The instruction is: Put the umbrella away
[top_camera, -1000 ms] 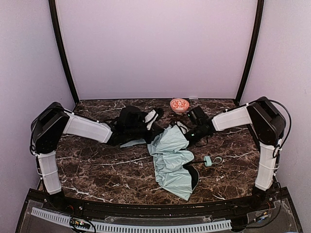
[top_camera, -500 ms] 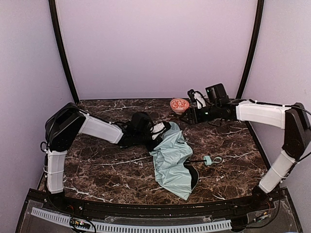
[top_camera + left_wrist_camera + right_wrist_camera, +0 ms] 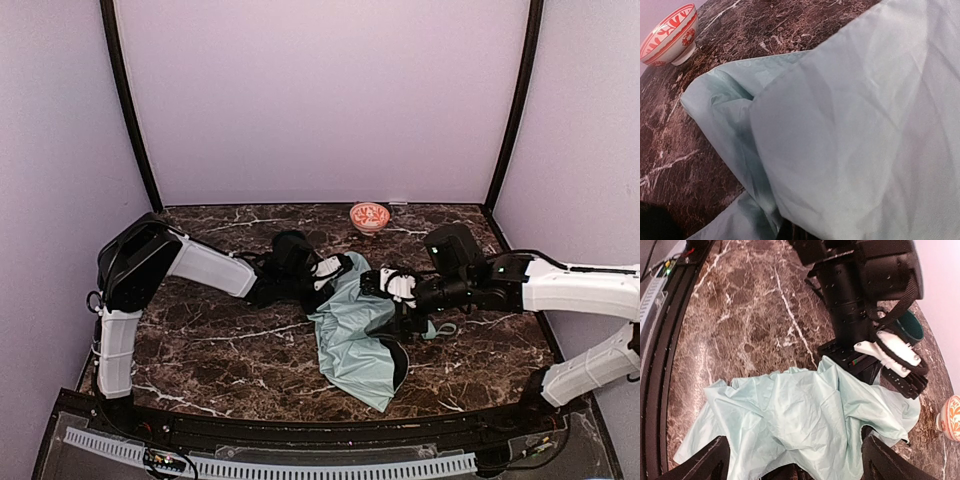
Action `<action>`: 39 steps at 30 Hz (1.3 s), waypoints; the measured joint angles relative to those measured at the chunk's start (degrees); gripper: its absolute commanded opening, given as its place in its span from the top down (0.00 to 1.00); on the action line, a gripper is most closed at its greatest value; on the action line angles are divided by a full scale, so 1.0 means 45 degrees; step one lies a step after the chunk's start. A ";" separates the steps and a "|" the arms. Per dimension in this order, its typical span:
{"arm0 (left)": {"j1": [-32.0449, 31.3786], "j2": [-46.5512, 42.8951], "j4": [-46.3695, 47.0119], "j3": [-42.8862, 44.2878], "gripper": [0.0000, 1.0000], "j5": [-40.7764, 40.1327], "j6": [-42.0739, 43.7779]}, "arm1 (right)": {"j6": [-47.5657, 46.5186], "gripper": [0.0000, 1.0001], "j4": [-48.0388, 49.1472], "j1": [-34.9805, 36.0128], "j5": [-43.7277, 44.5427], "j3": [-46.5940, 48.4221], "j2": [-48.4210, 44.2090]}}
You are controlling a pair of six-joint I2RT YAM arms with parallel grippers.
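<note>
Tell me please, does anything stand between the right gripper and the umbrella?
Nothing visible does. The right gripper hangs directly above the crumpled mint fabric of the umbrella, its jaws wide apart, with only air between them. The left gripper is at the edge of the fabric, to one side of that path.

A: What lies before me?
B: Fig. 1: a compact folding umbrella of pale mint-green fabric (image 3: 350, 335), collapsed, its canopy loose and creased, spread flat on the dark brown marble tabletop (image 3: 220, 350), mid-table.
A: And at my near right?
B: Its black lining (image 3: 399, 365) shows along that edge.
</note>
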 measured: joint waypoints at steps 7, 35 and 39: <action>0.0034 0.0005 -0.0015 0.0019 1.00 0.0160 0.0000 | -0.1724 0.07 -0.0389 0.0112 0.0675 0.1540 0.3211; 0.1370 -0.4051 0.0058 -0.0593 0.35 0.0860 -0.0238 | 0.0117 0.66 -0.3128 -0.0151 0.0986 0.4896 0.8131; 0.1365 -0.6596 0.1384 -0.2953 0.48 0.1821 0.0549 | 0.0981 0.67 -0.3978 -0.0442 0.0437 0.5897 0.8786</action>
